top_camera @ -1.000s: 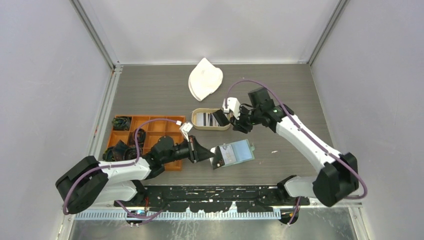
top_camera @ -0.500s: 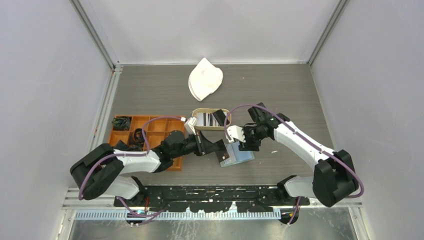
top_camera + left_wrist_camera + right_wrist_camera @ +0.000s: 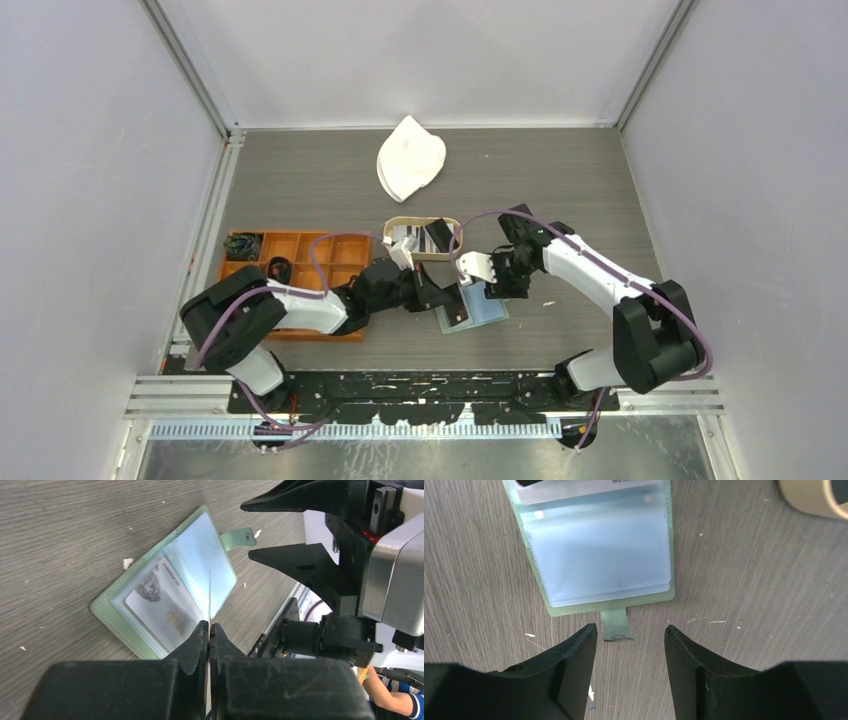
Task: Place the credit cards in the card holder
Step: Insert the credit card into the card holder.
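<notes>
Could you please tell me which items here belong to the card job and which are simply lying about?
Job: card holder, open flat; credit card pinched in the left gripper; more credit cards in the oval wooden tray.
Lying about: orange tray; white folded object.

A grey wood-grain table (image 3: 300,170) fills the middle of the frame. Near its far edge, at upper centre, lies a crumpled white cloth-like object (image 3: 410,160). An oval tan tray (image 3: 392,230) sits at the centre. An orange compartmented tray (image 3: 305,248) rests at the left. Just below the oval tray, the green card holder (image 3: 483,312) lies opened flat, clear pockets facing up, its snap tab (image 3: 616,626) resting on the wood. A few small white specks (image 3: 530,635) dot the surface nearby.
</notes>
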You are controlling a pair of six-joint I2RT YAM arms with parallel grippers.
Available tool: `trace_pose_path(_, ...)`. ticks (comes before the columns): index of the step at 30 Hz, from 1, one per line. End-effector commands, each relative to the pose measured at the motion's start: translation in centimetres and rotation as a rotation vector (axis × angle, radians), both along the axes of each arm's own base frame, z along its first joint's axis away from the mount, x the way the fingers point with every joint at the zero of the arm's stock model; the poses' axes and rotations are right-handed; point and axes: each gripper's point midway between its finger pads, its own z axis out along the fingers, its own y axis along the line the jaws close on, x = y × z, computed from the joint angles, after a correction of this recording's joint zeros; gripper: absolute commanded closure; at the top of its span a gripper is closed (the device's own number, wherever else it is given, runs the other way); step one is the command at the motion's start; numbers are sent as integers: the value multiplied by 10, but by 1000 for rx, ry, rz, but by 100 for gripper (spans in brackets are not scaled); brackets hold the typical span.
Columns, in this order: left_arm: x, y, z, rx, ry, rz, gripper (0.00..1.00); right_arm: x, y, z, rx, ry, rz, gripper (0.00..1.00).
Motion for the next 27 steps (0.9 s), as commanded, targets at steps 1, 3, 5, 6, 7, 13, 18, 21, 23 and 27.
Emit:
trace_pose_path(1,10,-15,13,-51,-22,4,100,2,-8,-7,-61,9,32,42)
trace_pose_path(3,11,-18,11,-47,-22,5,100,-2,-10,-12,-70,36,44,42)
trace_pose_path(5,14,-19,8,-38,-22,10,100,-4,-11,-16,-78,55,45,43)
trace_pose_path(6,15,-21,7,-37,-23,9,100,-4,-11,-18,-83,61,43,43)
trace_pose_path(7,16,-23,7,-36,-23,5,100,-4,-12,-20,-88,68,42,43)
trace_pose_path(13,15,-21,-5,-16,-20,-7,100,-10,-10,-32,-97,125,46,43)
trace_pose_path(18,14,-20,-4,-39,-7,-25,100,-15,-8,-38,-99,149,61,45)
trace_pose_path(21,10,-19,-3,-64,3,-29,100,-19,-3,-38,-84,161,77,45)
trace_pose_path(23,9,-17,-4,-75,14,-22,100,-22,3,-38,-73,174,88,46)
trace_pose_path(27,4,-9,-8,-84,46,-3,100,-28,13,-41,-78,198,114,48)
